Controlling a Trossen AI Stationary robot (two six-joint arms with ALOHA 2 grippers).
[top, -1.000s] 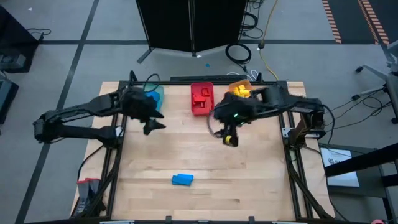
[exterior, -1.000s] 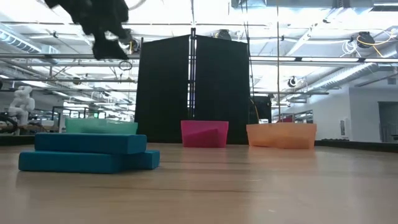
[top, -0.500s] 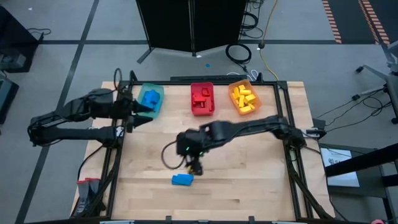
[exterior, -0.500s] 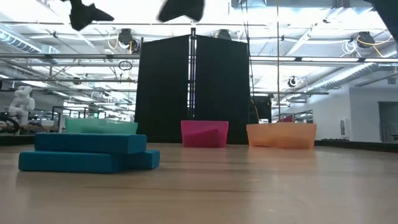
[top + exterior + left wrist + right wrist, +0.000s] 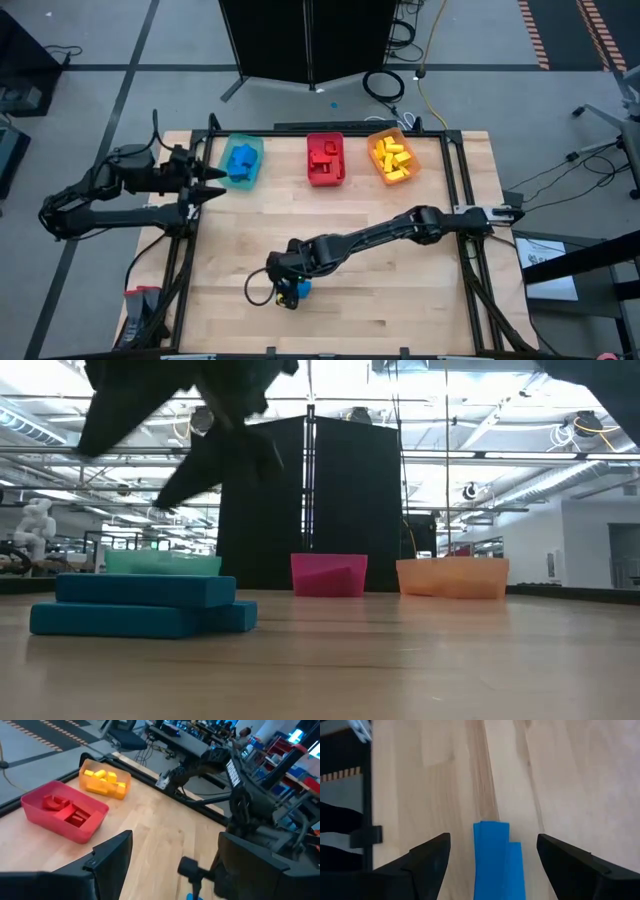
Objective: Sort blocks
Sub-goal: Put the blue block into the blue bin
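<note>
Wooden desk [image 5: 400,290] carries three bins along its 12 o'clock edge: teal bin [image 5: 243,160] with blue blocks, red bin [image 5: 325,158] with red blocks, orange bin [image 5: 392,157] with yellow blocks. Right gripper [image 5: 287,292], arm stretched across toward 7 o'clock, hangs directly over the last two blue blocks [image 5: 497,860], which lie stacked near the 6 o'clock edge; jaws wide, holding nothing. Left gripper [image 5: 212,182] sits at 10 o'clock beside the teal bin, jaws wide and empty.
</note>
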